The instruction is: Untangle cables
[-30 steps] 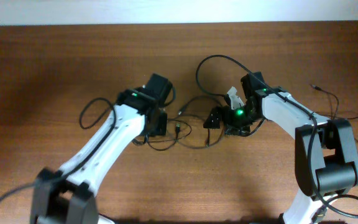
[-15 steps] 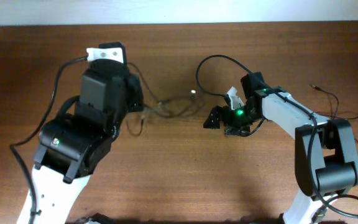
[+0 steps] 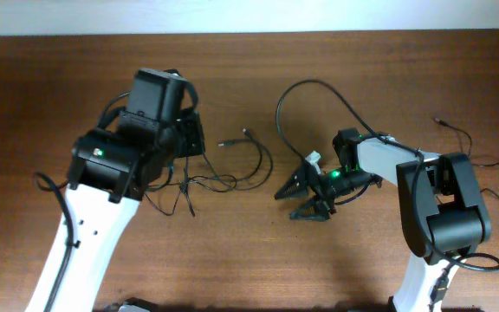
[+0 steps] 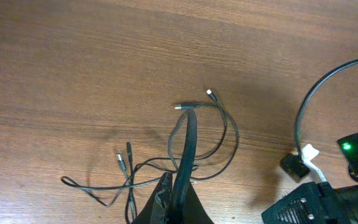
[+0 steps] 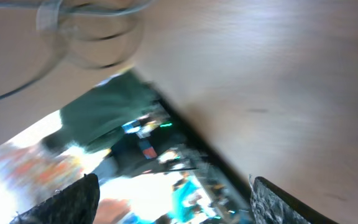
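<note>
Black cables — a loose tangle, one strand pinched in the closed left gripper; right gripper spread wide, empty. The knot could be tightened if pulled unrestrained.

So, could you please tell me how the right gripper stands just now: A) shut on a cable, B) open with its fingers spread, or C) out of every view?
B: the overhead view shows the right gripper with its two fingers spread wide apart and none of the cables between them.
</note>
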`<state>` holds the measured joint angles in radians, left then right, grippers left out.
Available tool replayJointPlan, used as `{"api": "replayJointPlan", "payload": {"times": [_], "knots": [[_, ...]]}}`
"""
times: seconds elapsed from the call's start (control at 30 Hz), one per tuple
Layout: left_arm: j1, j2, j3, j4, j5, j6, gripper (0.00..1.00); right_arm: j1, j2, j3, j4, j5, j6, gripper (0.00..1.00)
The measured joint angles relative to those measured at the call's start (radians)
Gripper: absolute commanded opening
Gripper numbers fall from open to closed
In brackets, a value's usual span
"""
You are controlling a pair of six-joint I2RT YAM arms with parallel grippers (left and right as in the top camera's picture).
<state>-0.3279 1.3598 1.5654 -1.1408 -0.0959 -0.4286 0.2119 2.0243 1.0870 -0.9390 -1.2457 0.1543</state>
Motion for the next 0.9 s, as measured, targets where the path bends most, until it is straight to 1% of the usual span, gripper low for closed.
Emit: {"api": "replayJointPlan", "payload": {"times": [0.1,0.13,0.17,0.23,0.3,0.37,0.43,0.47,0.53,0.6,0.73,0.9], "knots": [[0.058,0.013,0.000,-0.010,0.124,0.006,0.00,0.014,0.000,0.000,0.000,-0.140,-0.023,0.76],[0.063,0.022,0.000,-0.019,0.150,0.010,0.00,0.026,0.000,0.000,0.005,-0.172,-0.024,0.72],[0.063,0.027,0.000,-0.022,0.162,0.014,0.00,0.039,0.000,0.000,0.021,-0.199,-0.023,0.63],[0.063,0.036,0.000,-0.034,0.196,0.021,0.00,0.068,0.000,0.002,0.074,-0.245,0.001,0.56],[0.063,0.040,0.000,-0.051,0.215,0.022,0.00,0.085,0.000,0.002,0.200,-0.257,0.069,0.47],[0.063,0.041,0.000,-0.067,0.228,0.024,0.00,0.101,0.000,0.004,0.343,-0.210,0.198,0.47],[0.063,0.042,0.000,-0.079,0.231,0.024,0.00,0.124,0.000,0.004,0.454,-0.109,0.406,0.47],[0.063,0.042,0.000,-0.098,0.232,0.024,0.00,0.153,0.000,0.003,0.549,-0.035,0.496,0.47],[0.063,0.044,0.000,-0.106,0.232,0.024,0.00,0.209,0.001,0.008,0.755,0.045,0.697,0.47],[0.063,0.045,0.000,-0.109,0.232,0.024,0.00,0.264,0.001,0.008,0.868,0.113,0.896,0.45],[0.063,0.046,0.000,-0.130,0.231,0.024,0.00,0.340,0.001,0.008,1.009,0.265,1.207,0.45],[0.063,0.046,0.000,-0.158,0.219,0.024,0.00,0.385,0.001,0.008,1.088,0.460,1.423,0.45]]}}
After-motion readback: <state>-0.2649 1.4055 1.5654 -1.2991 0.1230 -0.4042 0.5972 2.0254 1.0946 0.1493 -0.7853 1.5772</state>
